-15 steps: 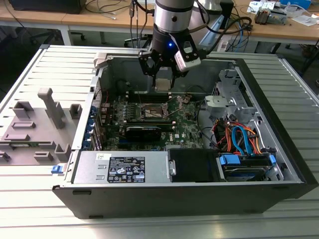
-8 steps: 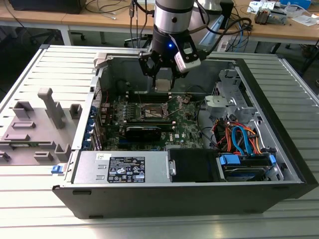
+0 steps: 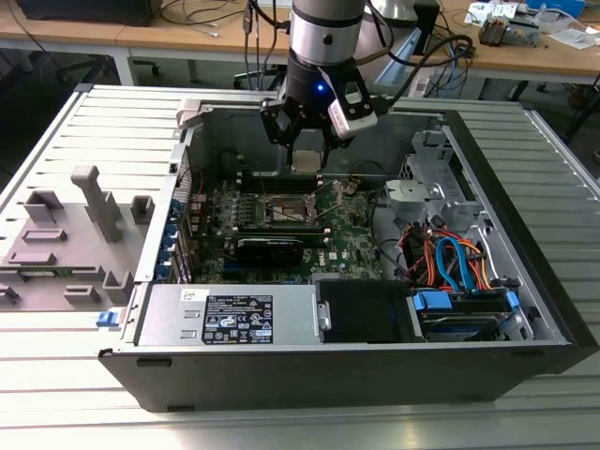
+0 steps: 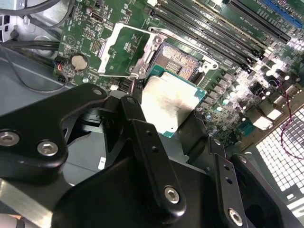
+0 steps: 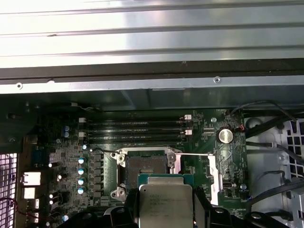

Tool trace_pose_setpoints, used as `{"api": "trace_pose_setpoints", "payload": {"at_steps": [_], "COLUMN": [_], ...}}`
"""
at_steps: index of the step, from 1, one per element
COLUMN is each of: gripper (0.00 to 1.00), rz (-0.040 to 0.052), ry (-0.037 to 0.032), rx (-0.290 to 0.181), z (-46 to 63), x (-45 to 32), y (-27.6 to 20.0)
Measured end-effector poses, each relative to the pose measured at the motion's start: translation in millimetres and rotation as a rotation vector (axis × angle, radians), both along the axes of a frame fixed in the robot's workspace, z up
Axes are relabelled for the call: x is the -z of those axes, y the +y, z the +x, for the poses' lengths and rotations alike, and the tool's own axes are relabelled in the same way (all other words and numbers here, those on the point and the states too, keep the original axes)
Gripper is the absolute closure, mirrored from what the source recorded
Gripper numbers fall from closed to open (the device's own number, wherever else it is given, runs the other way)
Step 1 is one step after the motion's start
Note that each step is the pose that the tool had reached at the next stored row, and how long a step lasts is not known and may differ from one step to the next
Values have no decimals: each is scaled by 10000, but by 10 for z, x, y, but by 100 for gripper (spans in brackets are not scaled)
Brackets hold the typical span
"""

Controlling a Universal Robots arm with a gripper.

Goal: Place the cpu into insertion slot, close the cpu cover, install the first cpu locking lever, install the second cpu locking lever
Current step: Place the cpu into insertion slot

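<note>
Clamped tight on the cpu [image 4: 171, 102], a small flat square chip with a shiny silver top and a green edge. Done by the black metal gripper [image 3: 306, 155] at the end of the silver and black robot arm [image 3: 323, 37]. Pinched on two sides between the dark fingers [image 5: 129, 211], silver top up. Held in the air, not touching the board.

Below it and a bit to one side: the insertion slot [image 5: 145, 167], a dark square socket with a thin metal rim. Open, with the dark middle in plain sight.

Swung up and open beside the socket: the cpu cover [image 4: 126, 50], a thin silvery square metal frame with a big window in the middle. Joined to the socket at one edge. Green board seen through the window. A thin silver wire lever [image 5: 197, 155] sticking out from the socket toward the cover.

All of it on a green motherboard [image 3: 352, 234] inside a big black computer case [image 3: 375, 375], lying flat with its side off. Long black memory slots [image 5: 135, 129] just past the socket. A round silver coin battery [image 5: 224, 135] near the open cover. Orange and blue cables [image 3: 450, 262] at the exterior view's right, inside the case. A grey metal box with a white label [image 3: 234, 319] along the near side. Under the case, a grey ribbed metal table [image 3: 75, 375]. On it, at the exterior view's left, pale grey plastic blocks [image 3: 42, 251].
</note>
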State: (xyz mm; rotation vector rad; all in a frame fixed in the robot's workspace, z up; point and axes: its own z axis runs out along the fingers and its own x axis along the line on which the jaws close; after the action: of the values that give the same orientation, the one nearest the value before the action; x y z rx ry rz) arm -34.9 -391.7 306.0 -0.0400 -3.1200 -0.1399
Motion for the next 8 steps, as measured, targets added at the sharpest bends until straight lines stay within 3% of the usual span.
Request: {"api": "trace_pose_setpoints", "payload": {"at_steps": [8], "gripper": [45], "rz": [0], "ry": [0], "rx": [0], "z": [0], "x": [24], "y": [-11]}}
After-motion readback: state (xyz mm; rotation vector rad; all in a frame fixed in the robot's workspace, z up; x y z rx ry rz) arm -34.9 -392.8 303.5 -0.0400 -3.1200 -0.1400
